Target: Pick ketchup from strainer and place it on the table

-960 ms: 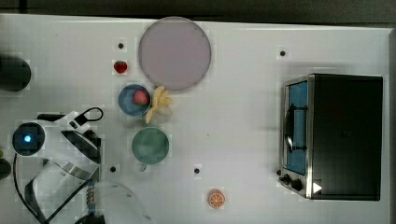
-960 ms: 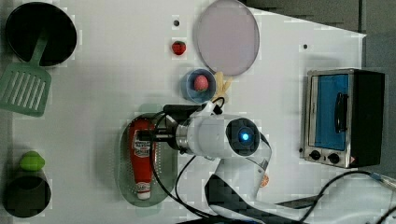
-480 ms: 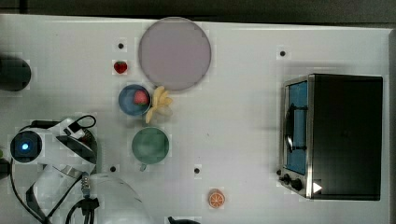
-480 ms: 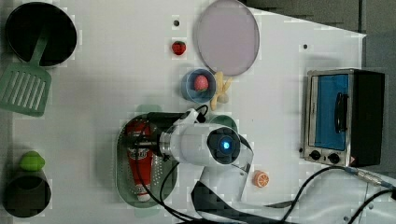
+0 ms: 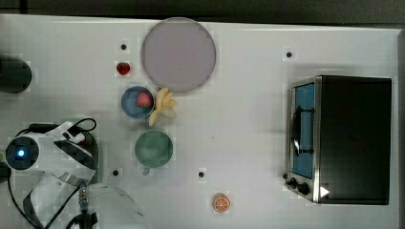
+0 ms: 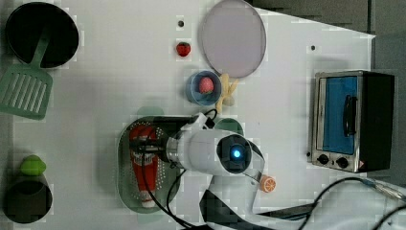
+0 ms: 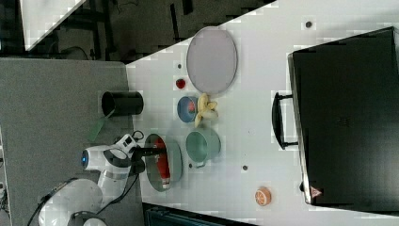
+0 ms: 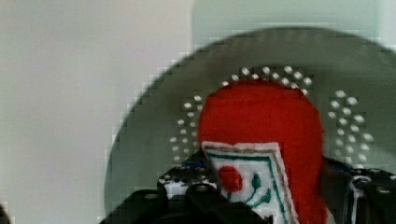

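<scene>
Ketchup [image 6: 143, 165] lies flat in strainer [image 6: 125, 191], cap twd the left view's bottom, strainer sitting on white surface [image 6: 95, 86]. Pincer [image 6: 145, 148] down over bottle's label area w/ a finger either side; clamped on it. Teal cup [image 5: 153, 149] just beside strainer in top view.

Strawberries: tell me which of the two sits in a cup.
The strawberry inside the blue cup, beside the banana. The other strawberry lies bare on the table, nearer the plate.
</scene>
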